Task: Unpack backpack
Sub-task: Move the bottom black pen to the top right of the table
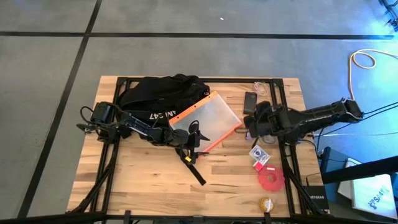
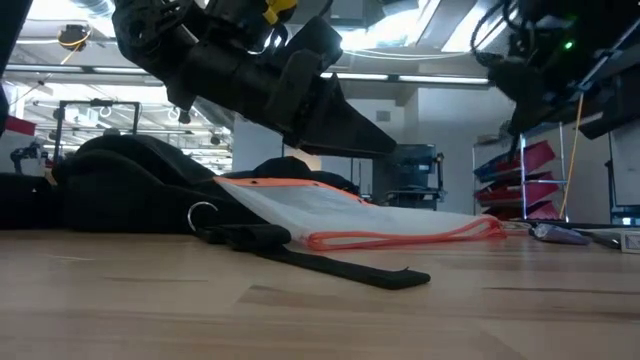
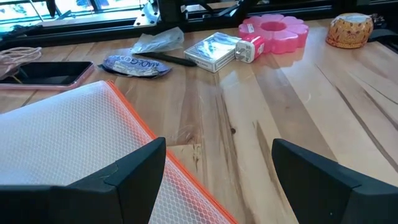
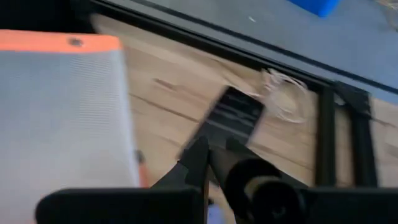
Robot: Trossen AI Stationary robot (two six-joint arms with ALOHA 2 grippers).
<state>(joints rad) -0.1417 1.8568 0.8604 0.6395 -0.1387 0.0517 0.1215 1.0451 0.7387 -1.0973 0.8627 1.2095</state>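
The left gripper (image 1: pixel 188 138) hovers, jaws released, over the mesh pouch (image 1: pixel 206 120) beside the backpack (image 1: pixel 163 94). Best lower squarely onto the pouch's orange edge before closing. The right gripper (image 1: pixel 249 126) moves clenched, empty, near the phone (image 1: pixel 250 102).

We see a matt black fabric backpack (image 1: pixel 163 94), a translucent mesh-textured plastic pouch (image 1: pixel 206 119) edged in orange, and a smooth, lightly glossy wooden tabletop (image 1: pixel 143 180).
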